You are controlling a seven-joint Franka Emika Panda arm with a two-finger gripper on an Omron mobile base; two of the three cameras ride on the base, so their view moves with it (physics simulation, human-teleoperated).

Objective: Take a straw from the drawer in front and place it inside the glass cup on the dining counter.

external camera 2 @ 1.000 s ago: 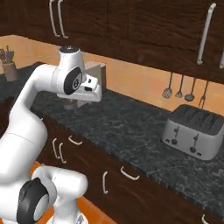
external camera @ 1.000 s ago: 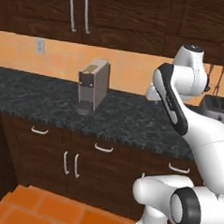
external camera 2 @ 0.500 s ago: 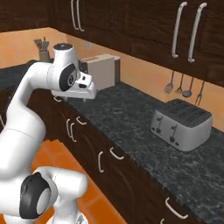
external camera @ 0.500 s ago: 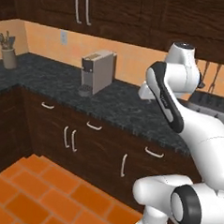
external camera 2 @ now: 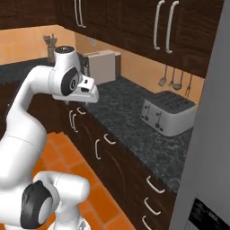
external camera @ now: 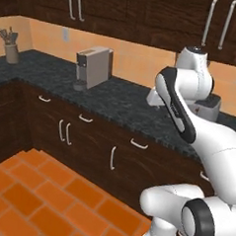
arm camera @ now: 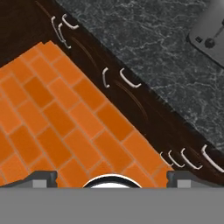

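My gripper point(arm camera: 113, 177) is open, its two dark fingertips point(arm camera: 43, 176) wide apart with nothing between them. It hangs above the orange tile floor point(arm camera: 52, 122) by the cabinet front. In the right base view the hand point(external camera 2: 83, 92) points down beside the black worktop's edge. Several shut dark-brown drawer fronts point(external camera: 137, 152) with curved silver handles point(arm camera: 129, 79) run under the worktop. I cannot tell which of them is the task's drawer. The straw, the glass cup and the dining counter are out of view.
A black speckled worktop point(external camera: 116, 100) carries a coffee machine point(external camera: 93, 66), a silver toaster point(external camera 2: 168, 112) and a utensil pot point(external camera: 11, 51). Ladles point(external camera 2: 173, 76) hang on the orange wall. A tall grey panel point(external camera 2: 211, 134) stands at the right. Open floor point(external camera: 36, 194) lies at the left.
The whole picture has shifted: the base has moved, so more floor and the worktop's left corner show. The arm keeps its pose and the gripper stays open.
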